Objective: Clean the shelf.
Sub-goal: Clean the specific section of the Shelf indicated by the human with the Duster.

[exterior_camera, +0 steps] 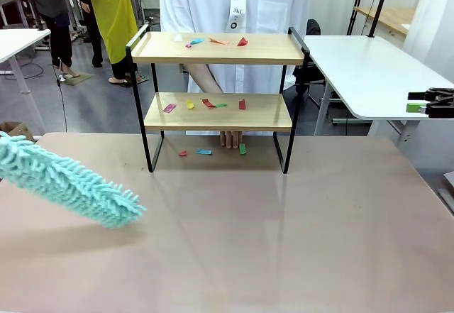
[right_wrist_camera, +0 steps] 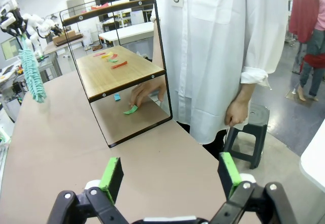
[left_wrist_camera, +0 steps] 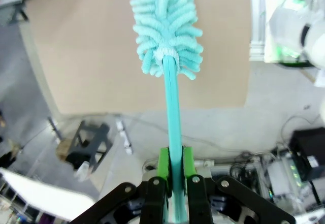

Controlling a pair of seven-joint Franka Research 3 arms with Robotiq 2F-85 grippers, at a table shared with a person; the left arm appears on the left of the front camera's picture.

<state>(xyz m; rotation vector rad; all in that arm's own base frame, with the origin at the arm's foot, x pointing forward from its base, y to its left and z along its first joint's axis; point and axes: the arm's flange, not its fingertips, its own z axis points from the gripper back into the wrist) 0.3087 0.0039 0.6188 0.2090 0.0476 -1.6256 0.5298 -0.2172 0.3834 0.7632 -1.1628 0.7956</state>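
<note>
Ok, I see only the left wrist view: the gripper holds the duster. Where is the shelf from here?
Observer: The shelf stands at the far middle of the table, well apart from the duster, which is at the near left.
Operator: Is there something on it to clean?
Observer: Yes, small coloured scraps lie on both of its levels.
Operator: Is anybody near it?
Observer: A person stands just behind it, one hand down at the table under the lower board.
</note>
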